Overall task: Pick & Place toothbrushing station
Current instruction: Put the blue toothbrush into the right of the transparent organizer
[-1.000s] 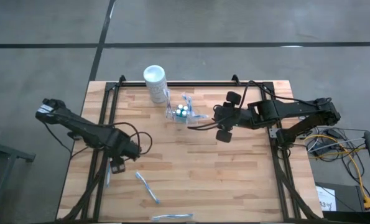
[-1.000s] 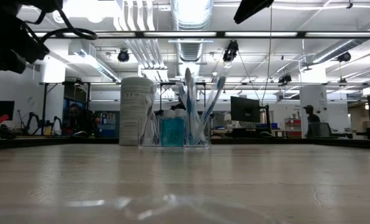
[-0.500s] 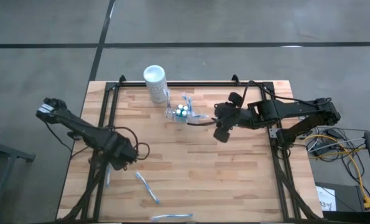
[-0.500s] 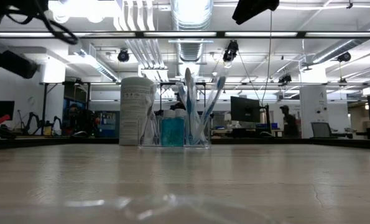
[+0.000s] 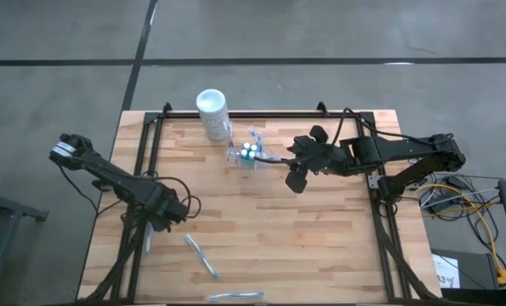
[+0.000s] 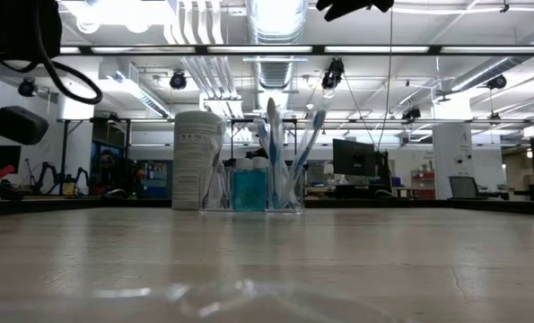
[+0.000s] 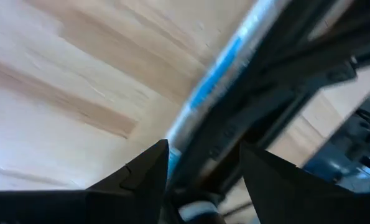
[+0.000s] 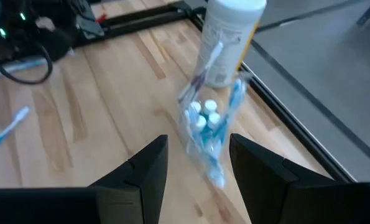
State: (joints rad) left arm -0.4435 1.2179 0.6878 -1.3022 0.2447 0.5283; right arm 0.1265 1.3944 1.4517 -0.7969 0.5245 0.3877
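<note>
The right gripper (image 5: 298, 167), its fingers wide and holding nothing, sits above and to the right of the clear holder (image 5: 247, 155) and should slide around it slowly, missing the white tub (image 5: 212, 114).

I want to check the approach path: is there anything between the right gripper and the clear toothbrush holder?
No. In the high view only bare wood separates the right gripper from the toothbrushing station; the right wrist view agrees.

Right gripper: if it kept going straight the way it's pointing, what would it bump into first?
Most likely the clear toothbrush holder, which sits straight ahead of the open right gripper. The white container stands behind it. The gripper may ride higher than the holder; depth is hard to judge.
</note>
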